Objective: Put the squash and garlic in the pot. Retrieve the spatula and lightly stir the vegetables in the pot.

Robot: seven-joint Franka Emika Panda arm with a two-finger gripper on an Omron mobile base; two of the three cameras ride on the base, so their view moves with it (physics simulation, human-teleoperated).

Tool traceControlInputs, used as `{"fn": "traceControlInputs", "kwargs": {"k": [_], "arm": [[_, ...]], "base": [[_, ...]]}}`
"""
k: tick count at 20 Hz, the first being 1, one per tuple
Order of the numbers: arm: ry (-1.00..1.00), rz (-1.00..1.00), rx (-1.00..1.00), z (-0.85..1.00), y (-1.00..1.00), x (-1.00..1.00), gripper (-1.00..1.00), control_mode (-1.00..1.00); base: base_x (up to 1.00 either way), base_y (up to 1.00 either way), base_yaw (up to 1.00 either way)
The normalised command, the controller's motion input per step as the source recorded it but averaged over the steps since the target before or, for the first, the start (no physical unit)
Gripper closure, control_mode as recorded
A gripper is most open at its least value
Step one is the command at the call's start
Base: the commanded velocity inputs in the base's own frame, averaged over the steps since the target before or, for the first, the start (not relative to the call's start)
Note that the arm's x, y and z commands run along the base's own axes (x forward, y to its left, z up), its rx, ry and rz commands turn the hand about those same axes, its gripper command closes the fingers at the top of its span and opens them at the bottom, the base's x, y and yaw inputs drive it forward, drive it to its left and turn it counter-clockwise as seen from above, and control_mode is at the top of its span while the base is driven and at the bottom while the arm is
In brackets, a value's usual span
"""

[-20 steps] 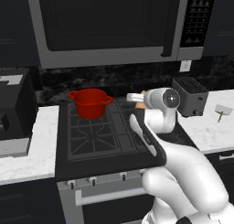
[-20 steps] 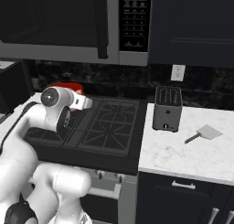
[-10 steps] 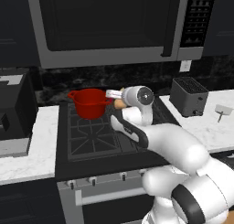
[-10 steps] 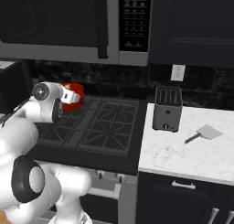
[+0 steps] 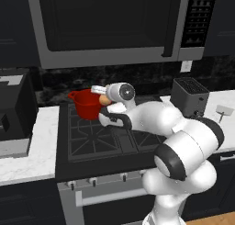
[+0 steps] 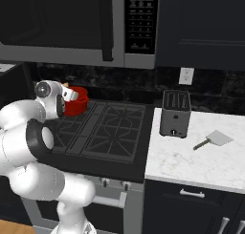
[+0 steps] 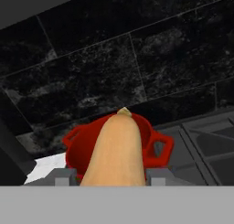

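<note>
Squash (image 7: 115, 154) sits clamped in my gripper (image 7: 112, 176), its tan body running up between the two fingertips (image 7: 65, 177). Just past its tip I see the pot (image 7: 157, 143), on the stove's (image 5: 98, 141) rear left burner. Farther off, the spatula (image 6: 213, 140) lies on the counter (image 6: 191, 156) to the right of the toaster (image 6: 175, 113).

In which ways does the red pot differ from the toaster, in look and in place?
The pot is round, glossy red and open at the top; the toaster is boxy, dark grey, with slots on top. The pot stands on the stove at a back burner; the toaster stands on the white marble counter beside the stove. Both stand upright near the dark back wall.
</note>
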Motion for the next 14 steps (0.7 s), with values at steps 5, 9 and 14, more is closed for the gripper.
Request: {"fn": "traceControlInputs", "kwargs": {"k": [5, 9, 14], "arm": [[0.02, 0.00, 0.00, -0.03, 0.43, 0.79, 1.00, -1.00], [0.02, 0.00, 0.00, -0.24, 0.38, 0.63, 1.00, -1.00], [0.03, 0.00, 0.00, -0.40, 0.25, 0.51, 1.00, -1.00]], "base": [[0.00, 0.00, 0.00], [0.00, 0.00, 0.00], [0.00, 0.00, 0.00]]}}
